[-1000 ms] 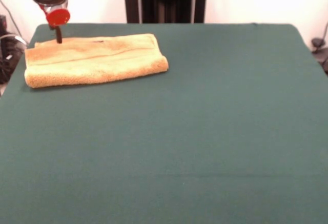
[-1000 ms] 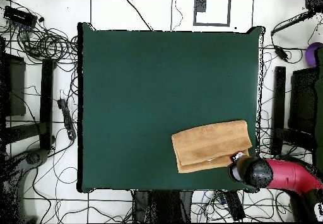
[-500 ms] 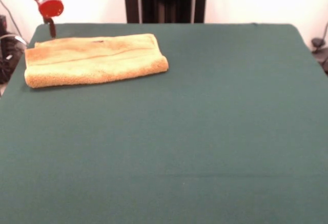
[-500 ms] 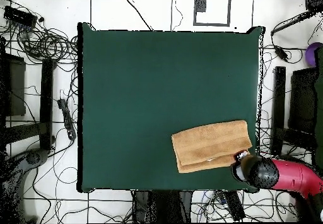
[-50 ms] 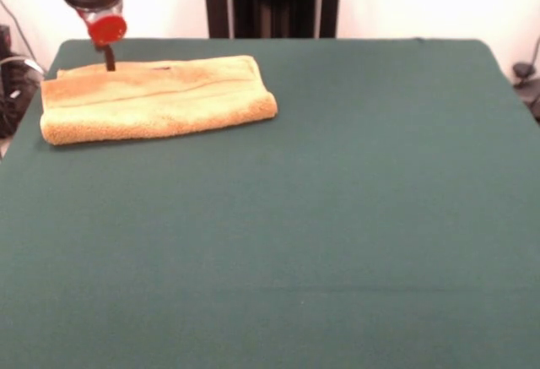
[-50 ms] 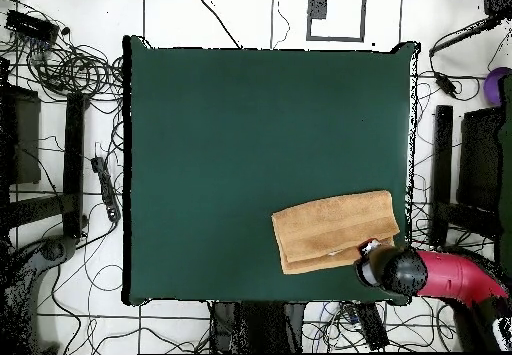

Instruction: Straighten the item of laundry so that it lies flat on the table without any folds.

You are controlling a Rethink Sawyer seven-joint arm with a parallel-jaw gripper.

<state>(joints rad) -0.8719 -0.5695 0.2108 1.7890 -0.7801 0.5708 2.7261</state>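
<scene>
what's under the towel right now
The towel lies folded over itself on the green table, so a lower layer and cloth are beneath. Anything between the layers is hidden.

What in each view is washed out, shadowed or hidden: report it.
Front view: wall behind the table glares white; the towel is evenly lit with a faint shadow along its near edge; the gripper shows its dark housing, a red disc and a dark finger. Overhead view: the arm's head hides the gripper.
</scene>
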